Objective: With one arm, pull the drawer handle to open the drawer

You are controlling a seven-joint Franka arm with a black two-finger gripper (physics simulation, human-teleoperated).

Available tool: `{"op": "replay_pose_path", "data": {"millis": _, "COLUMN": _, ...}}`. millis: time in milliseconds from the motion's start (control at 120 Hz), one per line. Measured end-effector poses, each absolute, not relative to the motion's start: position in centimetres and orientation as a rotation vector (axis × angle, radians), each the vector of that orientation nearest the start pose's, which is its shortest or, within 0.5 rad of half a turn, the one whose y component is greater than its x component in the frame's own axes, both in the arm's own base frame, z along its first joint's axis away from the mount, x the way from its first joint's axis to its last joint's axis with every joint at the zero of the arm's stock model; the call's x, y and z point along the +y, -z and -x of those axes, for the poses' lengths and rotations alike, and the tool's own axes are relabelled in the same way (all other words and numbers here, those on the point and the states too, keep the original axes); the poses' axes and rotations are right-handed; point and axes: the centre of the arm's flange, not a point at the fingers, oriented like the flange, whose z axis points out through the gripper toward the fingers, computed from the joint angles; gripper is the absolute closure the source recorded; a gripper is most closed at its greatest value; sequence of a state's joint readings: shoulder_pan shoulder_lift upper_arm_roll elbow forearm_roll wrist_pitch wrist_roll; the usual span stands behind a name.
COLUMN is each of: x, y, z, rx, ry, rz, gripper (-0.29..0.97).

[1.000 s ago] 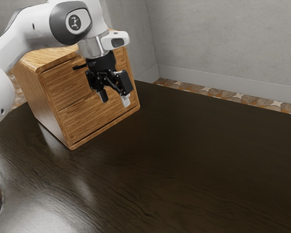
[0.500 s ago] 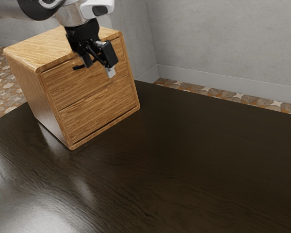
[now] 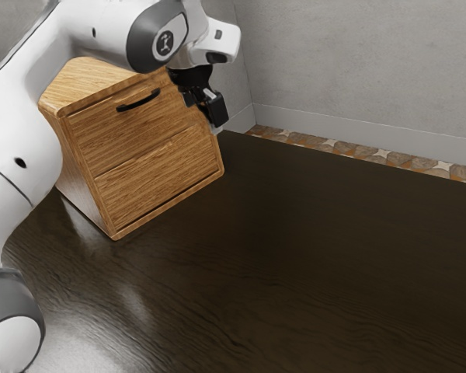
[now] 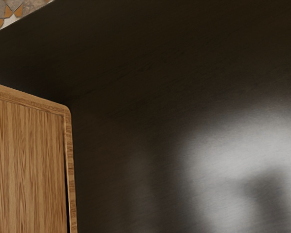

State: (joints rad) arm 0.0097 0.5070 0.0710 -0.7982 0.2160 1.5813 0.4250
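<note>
- Gripper (image 3: 216,115) placement: the black gripper is hanging just beside the upper front corner of the cabinet (image 3: 78,81), on the exterior view's right side of it. You are looking at it side-on, so you cannot tell whether it is open or closed.
- Drawer handle (image 3: 138,101): this black curved bar is sitting high on the front of the upper drawer (image 3: 132,134). You are seeing it toward the exterior view's left of the gripper, and the two are standing apart.
- Upper drawer: its front is lying flush with the cabinet's face, so it is reading as shut.
- Lower drawer (image 3: 157,177): it is sitting directly beneath the upper one, and its front is also lying flush.
- Cabinet: the wooden body is resting on the dark table (image 3: 311,264), turned at an angle to the table's edge.
- Arm (image 3: 31,155): the white links are coming in from the exterior view's left and arching over the cabinet's top.
- Wrist view: you are looking at a rounded corner of the cabinet (image 4: 29,170) against the table (image 4: 184,87), which is carrying a pale patch of glare. Patterned floor (image 4: 2,12) is showing past the table's edge.
- Surroundings: a grey wall (image 3: 357,54) is rising behind the table, with the floor (image 3: 373,151) running along its base.
</note>
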Motion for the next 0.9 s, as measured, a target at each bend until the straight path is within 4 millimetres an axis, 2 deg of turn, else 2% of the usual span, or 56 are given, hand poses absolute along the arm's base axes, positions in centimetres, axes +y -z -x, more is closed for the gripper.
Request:
{"op": "replay_pose_path", "data": {"millis": 100, "x": 6.7, "y": -65.6, "z": -69.5, "rx": 0.487, "ry": 0.243, "rz": 2.75, "gripper": 0.0}}
{"op": "replay_pose_path", "data": {"millis": 183, "x": 7.4, "y": -65.2, "z": -69.7, "rx": 0.494, "ry": 0.21, "rz": 2.712, "gripper": 0.0}}
{"op": "replay_pose_path", "data": {"millis": 450, "x": 11.0, "y": -65.5, "z": -69.4, "rx": 0.46, "ry": 0.177, "rz": 2.644, "gripper": 0.0}}
{"op": "replay_pose_path", "data": {"millis": 900, "x": 15.1, "y": -66.3, "z": -68.7, "rx": 0.365, "ry": 0.183, "rz": 2.616, "gripper": 0.0}}
